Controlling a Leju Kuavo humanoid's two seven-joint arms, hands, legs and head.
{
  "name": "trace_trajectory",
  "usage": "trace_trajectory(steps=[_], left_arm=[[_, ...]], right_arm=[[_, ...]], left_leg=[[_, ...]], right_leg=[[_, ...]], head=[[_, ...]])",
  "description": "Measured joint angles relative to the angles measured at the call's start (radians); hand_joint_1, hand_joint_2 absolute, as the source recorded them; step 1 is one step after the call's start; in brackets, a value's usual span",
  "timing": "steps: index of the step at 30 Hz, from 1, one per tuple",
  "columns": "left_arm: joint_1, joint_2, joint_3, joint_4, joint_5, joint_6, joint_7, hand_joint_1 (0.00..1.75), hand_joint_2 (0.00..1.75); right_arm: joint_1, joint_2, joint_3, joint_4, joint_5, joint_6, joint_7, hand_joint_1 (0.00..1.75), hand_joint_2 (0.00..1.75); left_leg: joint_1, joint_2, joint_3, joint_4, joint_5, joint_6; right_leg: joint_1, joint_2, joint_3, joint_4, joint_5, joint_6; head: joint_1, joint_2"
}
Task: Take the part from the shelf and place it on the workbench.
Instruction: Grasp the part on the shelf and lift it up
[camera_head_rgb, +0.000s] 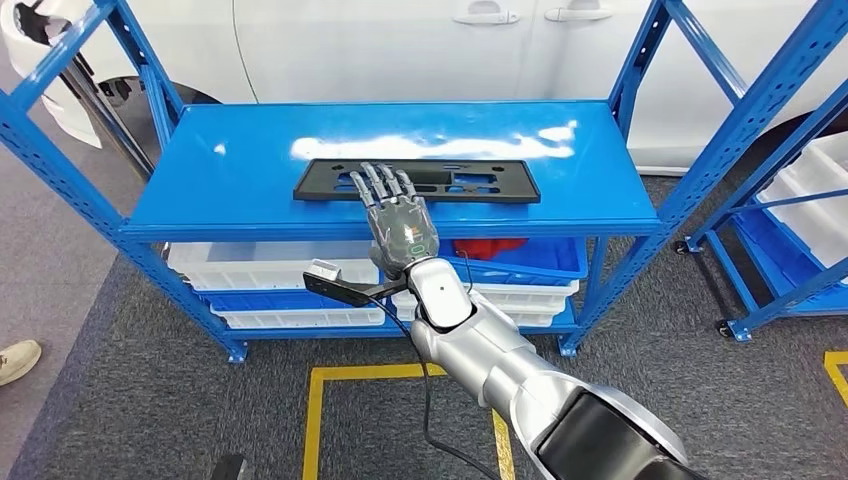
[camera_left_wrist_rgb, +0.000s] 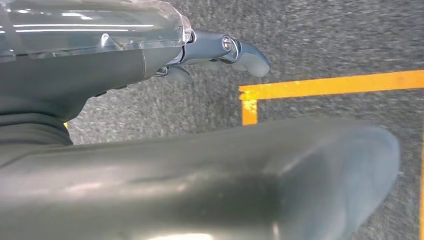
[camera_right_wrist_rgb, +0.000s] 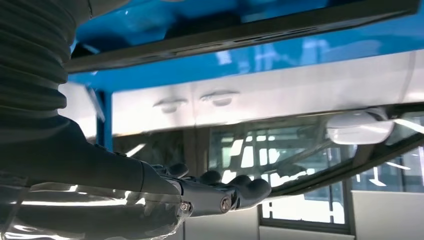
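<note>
Silver and round, the robot's right arm (camera_head_rgb: 520, 375) comes up from the bottom right of the head picture. Its right hand (camera_head_rgb: 400, 225) is in the middle, palm down, fingers spread and straight. The fingertips (camera_head_rgb: 378, 180) lie over the far half of the part (camera_head_rgb: 470, 182), but I cannot tell if they touch it. Nothing is held.

That part is a long, flat, black plate with holes cut in it. It lies flat on the top of the blue shelf (camera_head_rgb: 250, 170), in the middle of the frame.

Under the top board are white bins (camera_head_rgb: 255, 265) and a blue bin (camera_head_rgb: 545, 262). Something red (camera_head_rgb: 490, 247) sits in the blue bin. What is in the white bins is hidden.

Grey carpet (camera_head_rgb: 160, 400) with yellow tape lines (camera_head_rgb: 345, 375) covers the floor. A white car (camera_head_rgb: 400, 45) stands behind the shelf. Someone's shoe (camera_head_rgb: 18, 360) is at the left edge.

From the right wrist, the right hand (camera_right_wrist_rgb: 210, 192) shows close up at the lower left with the car doors past it.

From the left wrist, the left hand (camera_left_wrist_rgb: 225, 52) hangs above carpet and yellow tape (camera_left_wrist_rgb: 330, 86). I cannot tell how its fingers are set.
</note>
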Motion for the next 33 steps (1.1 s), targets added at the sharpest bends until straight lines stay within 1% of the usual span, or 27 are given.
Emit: trace_trajectory(steps=[2,3,4,6,7,8,9,10,11,12,13,14,15,17,18,19,20,22,23,24,25,26,27,28,29,31,33], left_arm=[[0.002,0.0,0.0,0.001,-0.006,0.0,0.004,0.0,0.0],[0.002,0.0,0.0,0.001,-0.01,0.0,0.006,0.0,0.0],[0.001,0.0,0.0,0.001,-0.015,0.0,0.008,0.0,0.0],[0.001,0.001,0.0,0.002,-0.019,0.0,0.012,0.0,0.0],[0.001,0.001,0.0,0.002,-0.021,0.0,0.012,0.0,0.0],[0.002,0.001,0.0,0.003,-0.021,-0.001,0.012,0.0,0.0],[0.004,0.001,0.0,0.004,-0.021,-0.001,0.012,0.0,0.0],[0.004,0.001,0.0,0.004,-0.021,-0.001,0.011,0.0,0.0],[0.005,0.001,0.0,0.004,-0.022,-0.001,0.01,0.0,0.0],[0.004,-0.001,0.0,0.004,-0.022,-0.001,0.008,0.0,0.0],[0.004,-0.002,0.0,0.004,-0.023,-0.001,0.008,0.0,0.0],[0.003,-0.003,0.0,0.004,-0.024,-0.001,0.007,0.0,0.0],[0.003,-0.004,0.0,0.004,-0.026,-0.001,0.008,0.0,0.0],[0.002,-0.004,0.0,0.004,-0.029,-0.002,0.01,0.0,0.0],[0.0,-0.004,0.0,0.004,-0.031,-0.002,0.011,0.0,0.0],[-0.001,-0.003,0.0,0.004,-0.032,-0.002,0.012,0.0,0.0],[-0.003,-0.003,0.0,0.004,-0.032,-0.002,0.012,0.0,0.0],[-0.003,-0.003,0.0,0.005,-0.032,-0.002,0.013,0.0,0.0],[-0.003,-0.003,0.0,0.005,-0.032,-0.002,0.013,0.0,0.0],[-0.002,-0.003,0.0,0.005,-0.032,-0.002,0.013,0.0,0.0],[-0.002,-0.003,0.0,0.005,-0.032,-0.002,0.013,0.0,0.0],[-0.002,-0.002,0.0,0.005,-0.031,-0.002,0.013,0.0,0.0],[-0.003,-0.002,0.0,0.005,-0.031,-0.002,0.012,0.0,0.0],[-0.004,-0.002,0.0,0.005,-0.031,-0.002,0.012,0.0,0.0],[-0.005,-0.002,0.0,0.005,-0.031,-0.002,0.012,0.0,0.0],[-0.005,-0.002,0.0,0.005,-0.031,-0.002,0.012,0.0,0.0],[-0.006,-0.002,0.0,0.006,-0.031,-0.003,0.012,0.0,0.0]], right_arm=[[-0.014,0.001,0.001,0.032,0.037,-0.024,0.043,0.0,1.75],[-0.021,0.001,0.001,0.045,0.055,-0.038,0.061,0.0,1.75],[-0.028,0.001,0.001,0.057,0.072,-0.052,0.077,0.0,1.75],[-0.037,0.001,0.001,0.081,0.095,-0.069,0.095,0.0,1.75],[-0.037,0.001,0.001,0.093,0.102,-0.071,0.1,0.0,1.75],[-0.037,0.001,0.001,0.103,0.106,-0.07,0.103,0.0,1.75],[-0.036,0.001,0.002,0.112,0.109,-0.069,0.106,0.0,1.75],[-0.036,0.001,0.002,0.118,0.111,-0.068,0.108,0.0,1.75],[-0.037,0.001,0.002,0.122,0.113,-0.068,0.109,0.0,1.75],[-0.039,0.001,0.002,0.126,0.115,-0.067,0.109,0.0,1.75],[-0.04,0.001,0.002,0.129,0.116,-0.065,0.11,0.0,1.75],[-0.04,0.001,0.002,0.133,0.117,-0.063,0.11,0.0,1.75],[-0.04,0.001,0.001,0.137,0.118,-0.061,0.109,0.0,1.75],[-0.04,0.0,0.001,0.144,0.12,-0.057,0.107,0.0,1.75],[-0.041,0.0,0.001,0.147,0.122,-0.055,0.106,0.0,1.75],[-0.041,0.0,0.001,0.149,0.124,-0.053,0.104,0.0,1.75],[-0.042,0.0,0.001,0.151,0.126,-0.05,0.102,0.0,1.75],[-0.04,0.0,0.001,0.157,0.132,-0.042,0.099,0.0,1.75],[-0.037,0.001,0.001,0.16,0.135,-0.038,0.098,0.0,1.75],[-0.034,0.001,0.001,0.164,0.139,-0.036,0.097,0.0,1.75],[-0.032,0.002,0.001,0.166,0.141,-0.035,0.097,0.0,1.75],[-0.032,0.002,0.001,0.168,0.143,-0.035,0.096,0.0,1.75],[-0.031,0.003,0.001,0.17,0.143,-0.035,0.096,0.0,1.75],[-0.032,0.003,0.002,0.171,0.143,-0.034,0.096,0.0,1.75],[-0.032,0.004,0.002,0.172,0.143,-0.034,0.096,0.0,1.75],[-0.031,0.004,0.002,0.175,0.143,-0.032,0.095,0.0,1.75],[-0.03,0.005,0.002,0.177,0.143,-0.032,0.094,0.0,1.75]], left_leg=[[0.0,0.0,-0.002,-0.001,0.002,0.016],[0.001,0.0,-0.002,-0.003,0.004,0.023],[0.001,0.0,-0.002,-0.005,0.005,0.029],[-0.002,0.001,-0.003,-0.005,0.005,0.037],[-0.005,0.001,-0.003,-0.005,0.005,0.038],[-0.007,0.001,-0.003,-0.004,0.004,0.04],[-0.01,0.001,-0.002,-0.004,0.004,0.04],[-0.013,0.0,-0.001,-0.003,0.003,0.041],[-0.015,0.0,0.001,-0.003,0.002,0.041],[-0.019,-0.001,0.001,-0.002,0.001,0.041],[-0.02,0.0,0.001,-0.002,0.0,0.039],[-0.02,0.0,0.0,-0.002,0.0,0.035],[-0.02,0.001,-0.001,-0.003,0.0,0.031],[-0.018,0.002,0.0,-0.005,-0.001,0.02],[-0.018,0.003,-0.003,0.005,-0.009,0.015],[-0.018,0.003,-0.015,0.034,-0.028,0.01],[-0.015,0.004,-0.038,0.085,-0.055,0.005],[-0.01,0.004,-0.103,0.217,-0.112,-0.004],[-0.007,0.004,-0.127,0.261,-0.121,-0.009],[-0.005,0.004,-0.135,0.273,-0.114,-0.012],[-0.003,0.004,-0.122,0.239,-0.086,-0.014],[0.0,0.005,-0.09,0.17,-0.046,-0.015],[0.001,0.006,-0.055,0.099,-0.019,-0.014],[0.0,0.006,-0.024,0.037,0.003,-0.01],[-0.002,0.005,-0.008,0.003,0.01,-0.005],[-0.006,0.003,-0.005,-0.005,0.006,0.01],[-0.005,0.003,-0.003,-0.009,0.007,0.022]], right_leg=[[-0.002,0.0,-0.001,0.003,-0.004,0.011],[-0.004,0.0,-0.009,0.02,-0.017,0.015],[-0.005,0.0,-0.026,0.058,-0.041,0.019],[-0.006,0.001,-0.088,0.19,-0.105,0.022],[-0.006,0.001,-0.121,0.256,-0.128,0.021],[-0.006,0.001,-0.142,0.295,-0.133,0.02],[-0.005,0.001,-0.145,0.294,-0.119,0.015],[-0.002,0.001,-0.126,0.25,-0.087,0.009],[0.002,0.001,-0.094,0.177,-0.048,0.0],[0.006,0.0,-0.06,0.105,-0.019,-0.01],[0.01,-0.001,-0.035,0.048,0.001,-0.016],[0.014,-0.001,-0.022,0.018,0.008,-0.02],[0.016,-0.001,-0.02,0.009,0.006,-0.021],[0.013,-0.001,-0.016,-0.003,0.012,-0.024],[0.009,-0.001,-0.01,-0.011,0.015,-0.027],[0.005,-0.002,-0.005,-0.018,0.017,-0.03],[0.003,-0.003,-0.001,-0.022,0.018,-0.031],[0.003,-0.003,0.0,-0.022,0.017,-0.034],[0.003,-0.003,0.0,-0.021,0.016,-0.034],[0.002,-0.002,0.0,-0.019,0.015,-0.033],[0.001,-0.002,0.002,-0.017,0.013,-0.031],[0.0,-0.001,0.003,-0.014,0.009,-0.028],[0.001,0.0,0.004,-0.011,0.005,-0.024],[0.002,0.0,0.005,-0.007,0.002,-0.019],[0.003,0.001,0.004,-0.004,-0.001,-0.014],[0.004,0.001,0.002,-0.003,-0.002,-0.004],[0.003,0.001,0.0,0.004,-0.011,0.007]], head=[[0.0,0.0],[0.0,0.0],[0.0,0.0],[0.0,0.0],[0.0,0.0],[0.0,0.0],[0.0,0.0],[0.0,0.0],[0.0,0.0],[0.0,0.0],[0.0,0.0],[0.0,0.0],[0.0,0.0],[0.0,0.0],[0.0,0.0],[0.0,0.0],[0.0,0.0],[0.0,0.0],[0.0,0.0],[0.0,0.0],[0.0,0.0],[0.0,0.0],[0.0,0.0],[0.0,0.0],[0.0,0.0],[0.0,0.0],[0.0,0.0]])
